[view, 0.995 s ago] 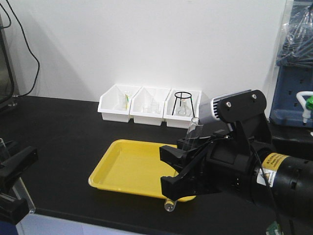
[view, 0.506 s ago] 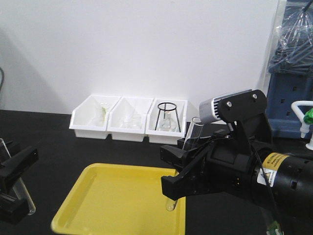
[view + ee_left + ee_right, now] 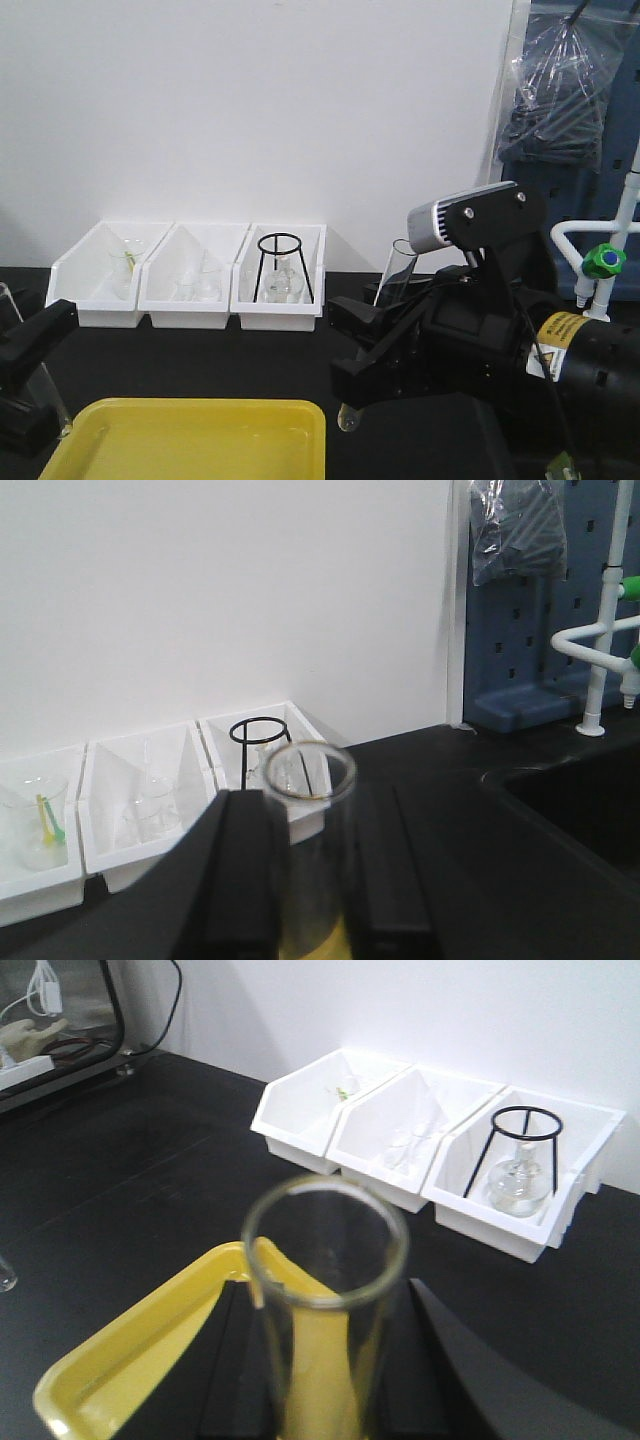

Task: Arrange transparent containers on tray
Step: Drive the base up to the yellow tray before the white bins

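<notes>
Two slim, clear, round-bottomed glass test tubes are held up off the black counter [image 3: 200, 350], one per arm. The right gripper [image 3: 360, 347] is clamped on the right-hand tube [image 3: 388, 292]. That tube is tilted, with the plain open rim up top and the round bottom poking out under the black fingers, just off the right corner of the wide, shallow, bright yellow plastic tray [image 3: 200, 412]. In the right wrist view, yellow can be seen through the glass. The left gripper [image 3: 30, 380] is closed on the left-hand tube [image 3: 310, 820], which is seen by the tray's left corner. Three white rectangular plastic bins [image 3: 190, 300] are lined up at the wall, with clear glassware inside and a black wire tripod [image 3: 280, 262] in the rightmost.
</notes>
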